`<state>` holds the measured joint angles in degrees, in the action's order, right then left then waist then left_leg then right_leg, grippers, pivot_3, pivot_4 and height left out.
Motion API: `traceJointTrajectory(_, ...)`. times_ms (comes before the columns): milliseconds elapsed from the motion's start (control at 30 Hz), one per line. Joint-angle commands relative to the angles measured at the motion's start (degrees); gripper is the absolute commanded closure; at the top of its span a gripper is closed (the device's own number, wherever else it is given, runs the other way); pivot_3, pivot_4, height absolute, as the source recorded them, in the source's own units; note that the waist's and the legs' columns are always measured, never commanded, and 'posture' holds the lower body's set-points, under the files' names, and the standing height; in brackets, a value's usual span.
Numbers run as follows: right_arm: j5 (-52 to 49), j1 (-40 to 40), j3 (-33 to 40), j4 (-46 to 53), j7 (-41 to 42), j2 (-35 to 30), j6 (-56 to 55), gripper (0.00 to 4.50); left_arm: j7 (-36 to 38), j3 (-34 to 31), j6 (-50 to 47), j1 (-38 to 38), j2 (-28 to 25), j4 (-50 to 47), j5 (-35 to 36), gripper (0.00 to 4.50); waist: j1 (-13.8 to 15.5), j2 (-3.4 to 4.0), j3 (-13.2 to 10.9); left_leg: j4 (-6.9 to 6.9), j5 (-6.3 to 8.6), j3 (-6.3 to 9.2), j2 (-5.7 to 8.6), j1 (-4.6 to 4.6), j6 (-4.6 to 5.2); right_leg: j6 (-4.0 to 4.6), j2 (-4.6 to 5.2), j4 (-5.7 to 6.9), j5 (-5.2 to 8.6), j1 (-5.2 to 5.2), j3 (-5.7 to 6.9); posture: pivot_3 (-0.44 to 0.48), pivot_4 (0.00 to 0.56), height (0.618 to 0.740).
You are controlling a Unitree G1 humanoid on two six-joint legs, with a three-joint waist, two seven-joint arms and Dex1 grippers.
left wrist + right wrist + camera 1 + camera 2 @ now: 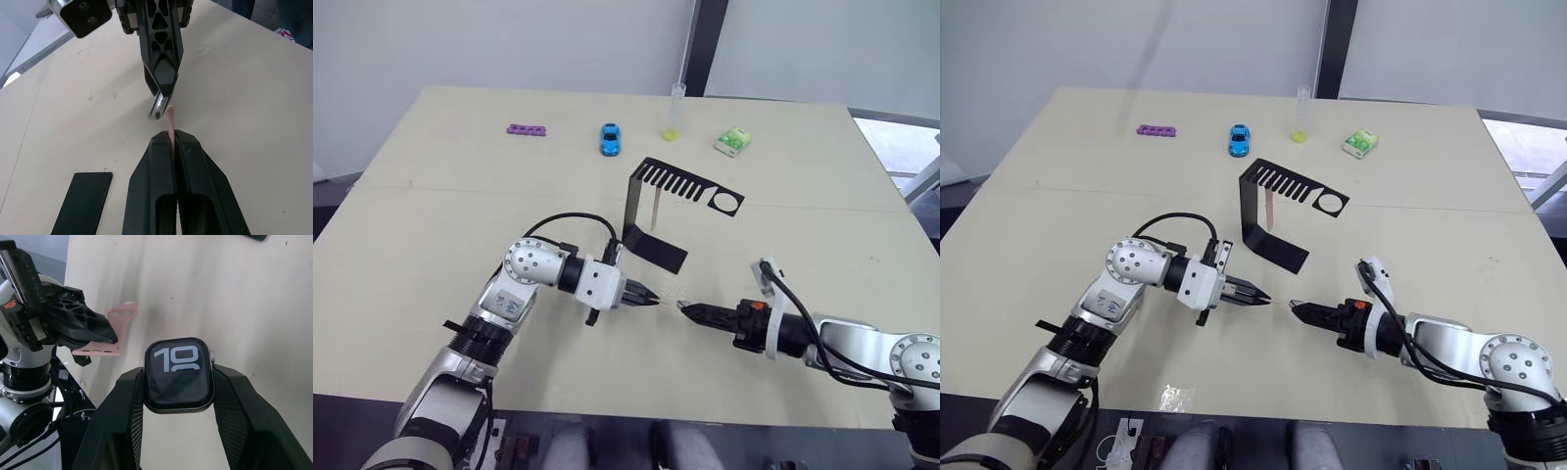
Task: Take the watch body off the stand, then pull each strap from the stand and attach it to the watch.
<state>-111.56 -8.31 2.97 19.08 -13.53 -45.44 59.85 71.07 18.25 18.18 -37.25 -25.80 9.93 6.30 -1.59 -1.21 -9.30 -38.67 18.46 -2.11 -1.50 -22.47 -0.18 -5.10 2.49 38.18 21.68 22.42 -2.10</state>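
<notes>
While the right gripper (178, 382) pinches the watch body (179, 373) by its two side edges, screen facing its wrist camera, the left gripper (173, 142) is pressed together on one pink strap (170, 120), held edge-on with the end poking out past the fingertips. Both claws sit low over the table (431, 225), tips facing and just apart, at about 6 o'clock from the stand (658, 211). Stand is upright mid-table, its ring end pointing to 3 o'clock and empty, so the body is off. A second strap (655, 210) hangs from the comb slots, thin and pale.

Step in hand, by my read: attaching the first strap to the body. Strap end and case edge are near but not touching, judging from the left wrist view. Next move calls for lining the strap end with the case slot and sliding it in sideways; a small tilt would likely jam it.

Purple bar (527, 129), blue toy car (610, 138) and green-white packet (732, 142) lie at 12 o'clock, well apart, not involved.
</notes>
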Motion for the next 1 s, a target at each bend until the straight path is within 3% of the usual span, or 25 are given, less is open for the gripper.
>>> traceJointTrajectory(33, -1.4, 0.0, 0.6, 2.4, 1.4, -0.8, -1.3, 3.00, -0.8, 0.1, 0.0, -0.8, 0.4, -0.7, -0.2, 4.50, 0.0, 0.00, 0.0, 0.00, 0.00, 0.00, 0.00, -0.01, 0.00, 0.00, 0.00, 0.00, 0.00, 0.00, 0.00, 0.000, 0.150, 0.740)
traceJointTrajectory(1000, -1.4, 1.2, 0.5, 4.7, 3.3, -0.9, -3.4, 3.00, -1.6, 0.3, -0.8, 0.7, 0.0, -2.1, -0.3, 4.50, 0.0, 0.00, 0.0, -0.01, 0.01, 0.01, -0.03, -0.03, 0.01, 0.00, -0.01, -0.09, 0.00, -0.01, 0.02, 0.000, 0.150, 0.740)
